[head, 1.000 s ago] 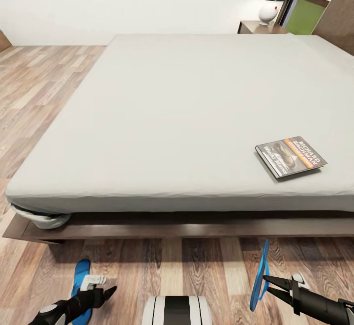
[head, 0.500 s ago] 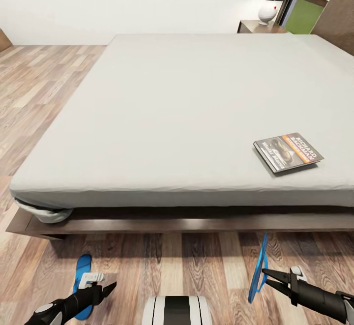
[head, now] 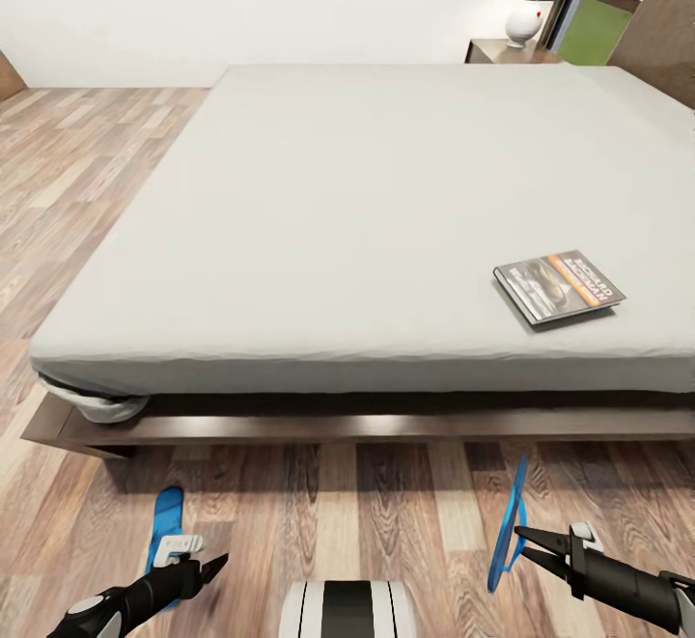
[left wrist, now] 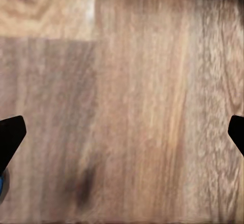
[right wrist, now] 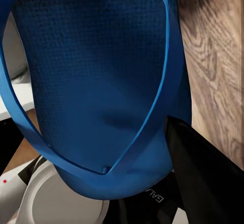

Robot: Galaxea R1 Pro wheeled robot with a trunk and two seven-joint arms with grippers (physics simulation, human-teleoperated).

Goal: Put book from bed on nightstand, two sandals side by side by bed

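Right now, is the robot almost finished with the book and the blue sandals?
Not nearly. One sandal lies flat on the floor beside the bed, near the left tool, whose fingers are spread open. The other sandal is pinched on edge in the right tool, waiting to be laid alongside. The book sits untouched on the mattress.

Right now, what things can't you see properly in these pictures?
- Sandal on the floor: in the head view, its near end is covered by the left gripper.
- Nightstand: head view, mostly behind the bed; its drawers are hidden.
- Book: the cover lettering is too small and blurred to read.
- Held sandal: right wrist view, edges cut off.
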